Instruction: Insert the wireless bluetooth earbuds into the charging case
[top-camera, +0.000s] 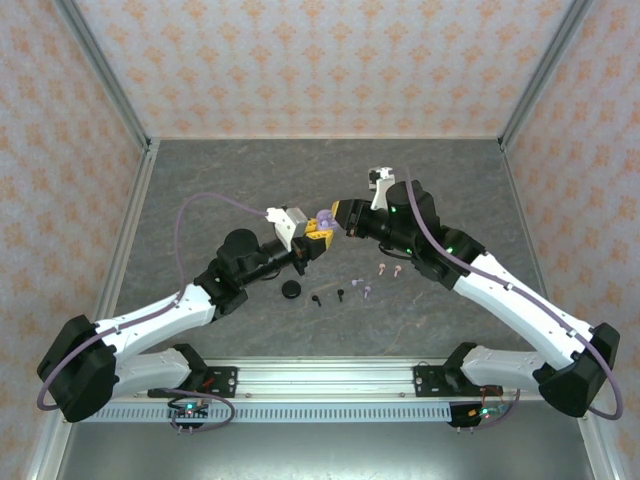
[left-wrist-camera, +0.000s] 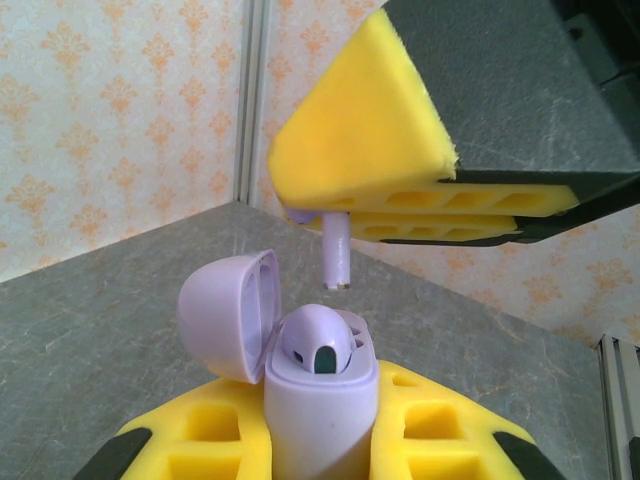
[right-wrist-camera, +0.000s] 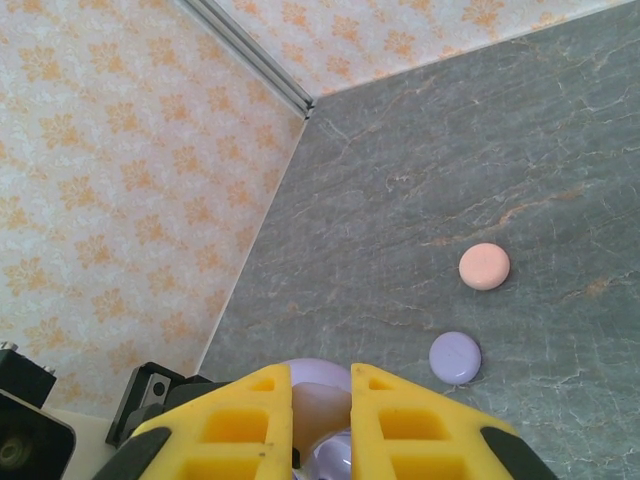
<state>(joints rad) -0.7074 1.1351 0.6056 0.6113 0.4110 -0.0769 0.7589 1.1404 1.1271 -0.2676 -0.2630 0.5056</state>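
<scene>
On my overhead feed both arms reach in from the near edge, elbows bent, and meet nose to nose over the middle of the table (top-camera: 200, 180), wrists raised off the surface. The left gripper (top-camera: 317, 235) is clamped on the lilac charging case (left-wrist-camera: 320, 400), holding it upright with its lid (left-wrist-camera: 228, 315) swung open to one side. A rounded lilac shape with a dark slot sits in its mouth; I cannot tell what it is. The right gripper (top-camera: 338, 214) is pinched on a lilac earbud (left-wrist-camera: 337, 250), its stem pointing straight down just above the open case, not touching it.

Loose on the table beneath the arms lie two black earbuds (top-camera: 317, 300), two more lilac ones (top-camera: 365, 291) and two pink earbuds (top-camera: 382, 269), with a black round case (top-camera: 291, 290) just beside the black pair
</scene>
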